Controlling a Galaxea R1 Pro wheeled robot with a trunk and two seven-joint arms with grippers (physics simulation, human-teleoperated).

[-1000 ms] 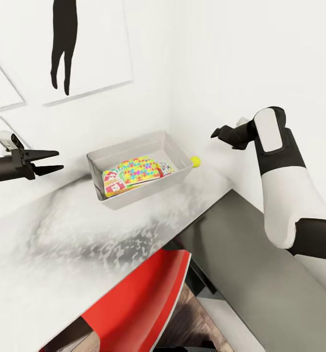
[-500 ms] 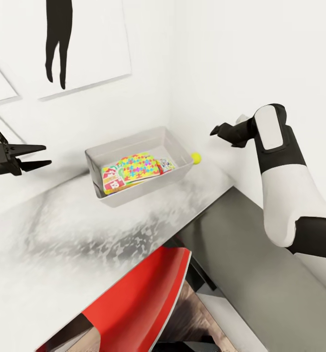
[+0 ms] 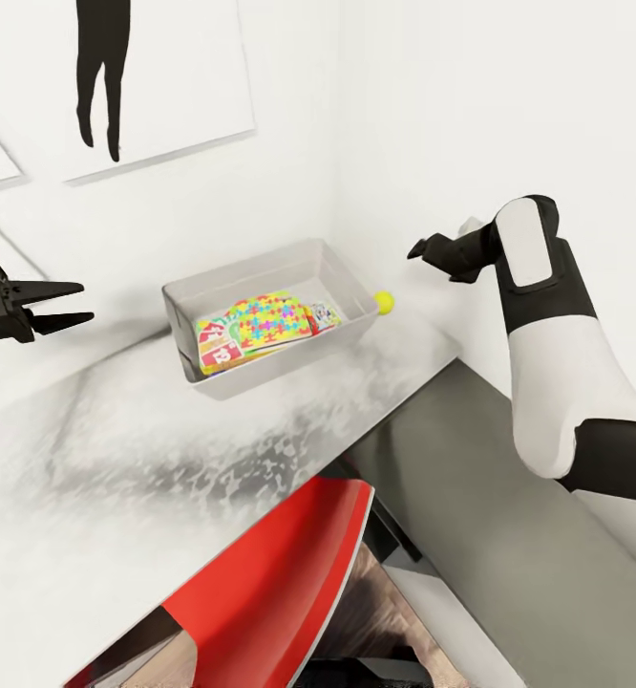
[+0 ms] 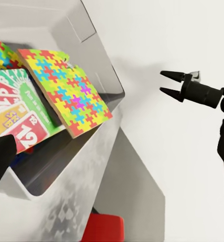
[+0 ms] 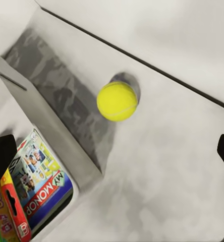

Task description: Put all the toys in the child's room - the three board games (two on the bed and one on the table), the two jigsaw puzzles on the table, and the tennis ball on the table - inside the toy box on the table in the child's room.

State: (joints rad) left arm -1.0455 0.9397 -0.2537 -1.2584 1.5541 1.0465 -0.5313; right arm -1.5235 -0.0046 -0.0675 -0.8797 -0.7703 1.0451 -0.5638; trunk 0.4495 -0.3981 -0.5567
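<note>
The bin is sitting on the light-grey desk near the wall corner; inside it a jigsaw is lying tilted on top of a yellow, green and red game box, with a blue game box tucked at the end nearest the ball; in the left wrist view a second jigsaw is peeking out behind the first; the ball is resting on the desk just outside the bin, close to its end wall and apart from it, as the right wrist view is showing; the right gripper is hovering above and beside the ball, not touching it, its fingers spread with nothing between them; the left gripper is hanging over the desk on the bin's other side, well apart from it, fingers parted and empty; a red chair is standing below the desk edge; a black silhouette picture is hanging on the wall above.
</note>
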